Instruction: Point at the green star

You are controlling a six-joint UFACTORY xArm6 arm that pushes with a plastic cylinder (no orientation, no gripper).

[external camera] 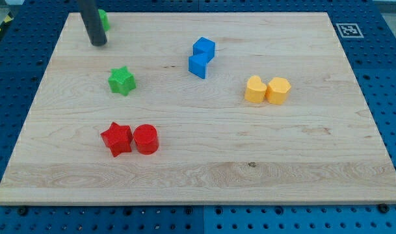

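The green star (121,80) lies on the wooden board (204,169) at the upper left. My tip (98,43) rests on the board near the top left corner, above and a little left of the green star, with a clear gap between them. A second green block (103,19) sits just behind the rod at the top edge, partly hidden by it; its shape is unclear.
Two blue blocks (201,56) touch each other near the top middle. Two yellow blocks (267,90) sit side by side at the right. A red star (117,138) and a red cylinder (145,139) sit together at the lower left.
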